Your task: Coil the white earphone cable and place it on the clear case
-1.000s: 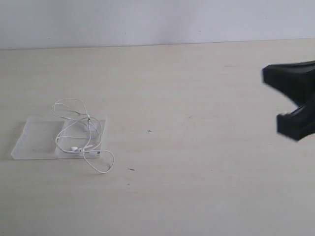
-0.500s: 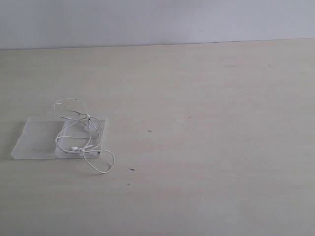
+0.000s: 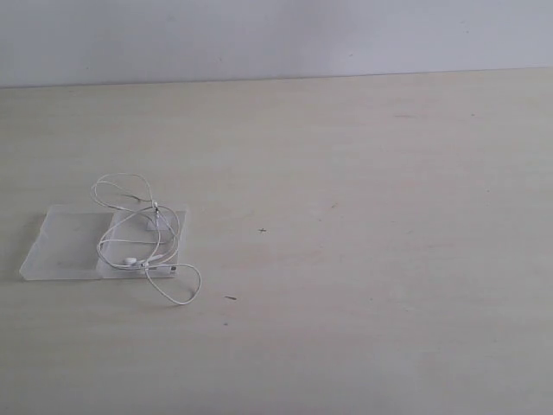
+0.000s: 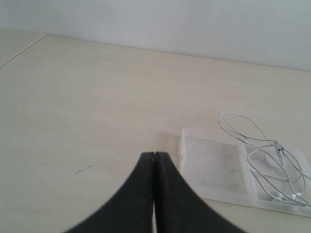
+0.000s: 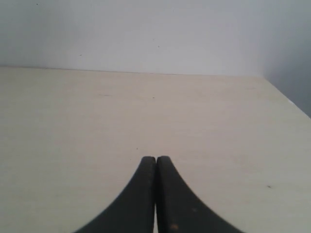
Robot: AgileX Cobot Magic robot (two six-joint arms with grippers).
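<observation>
Exterior view: the clear case (image 3: 60,251) lies flat near the table's (image 3: 363,259) left edge. The white earphone cable (image 3: 131,260) sits in loose loops on its right half, and some loops spill onto the table.

Left wrist view: the left gripper (image 4: 154,155), pinched tight on nothing, points low beside the case.

Right wrist view: the right gripper (image 5: 156,158), also pinched tight, points across the table.

No lettering, number, brand or sign can be read in any view. The small white square label (image 3: 156,222) on the clear case (image 3: 65,251) is too small to show any print.
</observation>
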